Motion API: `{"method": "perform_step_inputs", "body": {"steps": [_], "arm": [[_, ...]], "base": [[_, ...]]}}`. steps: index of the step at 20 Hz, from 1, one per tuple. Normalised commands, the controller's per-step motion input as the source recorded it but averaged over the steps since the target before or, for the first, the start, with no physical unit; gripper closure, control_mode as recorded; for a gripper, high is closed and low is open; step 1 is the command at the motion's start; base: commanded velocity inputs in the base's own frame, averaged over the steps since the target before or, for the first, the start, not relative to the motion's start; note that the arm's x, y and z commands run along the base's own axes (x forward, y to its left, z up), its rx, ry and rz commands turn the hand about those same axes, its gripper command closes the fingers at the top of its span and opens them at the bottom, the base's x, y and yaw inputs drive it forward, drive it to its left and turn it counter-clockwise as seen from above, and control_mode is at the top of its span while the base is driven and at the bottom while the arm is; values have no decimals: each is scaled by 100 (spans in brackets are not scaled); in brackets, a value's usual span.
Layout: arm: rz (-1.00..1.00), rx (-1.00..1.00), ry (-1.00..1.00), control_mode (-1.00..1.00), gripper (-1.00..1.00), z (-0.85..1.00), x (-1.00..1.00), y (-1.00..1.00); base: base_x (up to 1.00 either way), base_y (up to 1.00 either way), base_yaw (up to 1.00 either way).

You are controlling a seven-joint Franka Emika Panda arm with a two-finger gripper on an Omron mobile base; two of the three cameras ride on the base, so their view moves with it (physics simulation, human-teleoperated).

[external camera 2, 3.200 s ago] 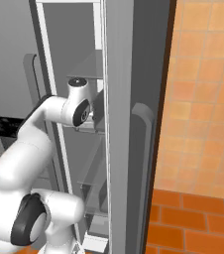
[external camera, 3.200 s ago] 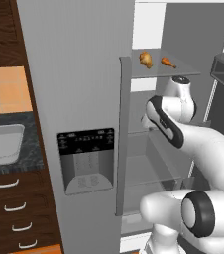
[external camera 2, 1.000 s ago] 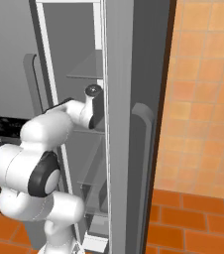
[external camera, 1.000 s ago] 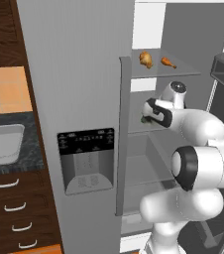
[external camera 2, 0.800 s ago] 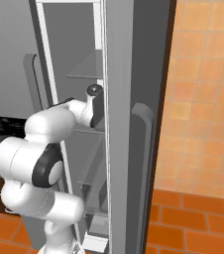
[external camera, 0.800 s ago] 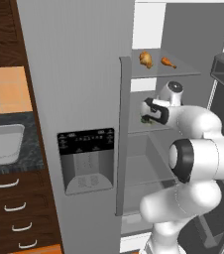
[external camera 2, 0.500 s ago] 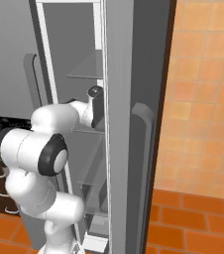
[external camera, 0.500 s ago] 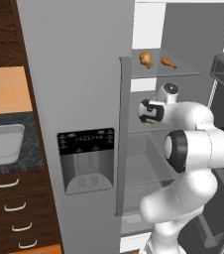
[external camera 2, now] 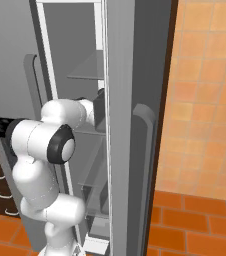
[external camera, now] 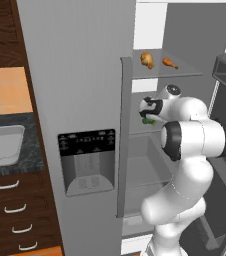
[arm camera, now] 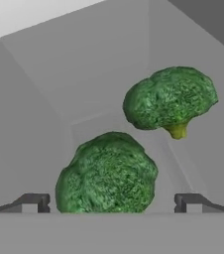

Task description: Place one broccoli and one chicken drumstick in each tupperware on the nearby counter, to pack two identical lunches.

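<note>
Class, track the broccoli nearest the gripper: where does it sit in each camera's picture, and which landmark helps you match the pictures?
Left base view: nearer broccoli, small green patch just below the gripper, centre-right, on a fridge shelf.
Right base view: not visible; the fridge door blocks it.
Hand view: lower centre, between the open fingertips.
Shared landmark: the grey fridge shelf.

No words, brands, numbers or signs can be read anywhere in these pictures. The one place that carries markings is the dark control panel [external camera: 87, 143] of the dispenser on the closed fridge door [external camera: 75, 75], above the dispenser's recess: it shows a few rows of small pale marks, too small and blurred to make out as letters or digits. In the right base view a corner of the same panel [external camera 2: 1, 131] shows left of the arm, equally unreadable.
</note>
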Motion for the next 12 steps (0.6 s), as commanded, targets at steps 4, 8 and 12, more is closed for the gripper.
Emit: {"method": "perform_step_inputs", "body": {"steps": [4, 8, 12], "arm": [[-1, 3, 2, -100, -100, -14, 1, 0], [-1, 2, 0, -100, -100, -25, 12, 0], [0, 2, 0, -100, -100, 0, 9, 0]], "base": [[0, 0, 0], [0, 0, 0], [0, 0, 0]]}}
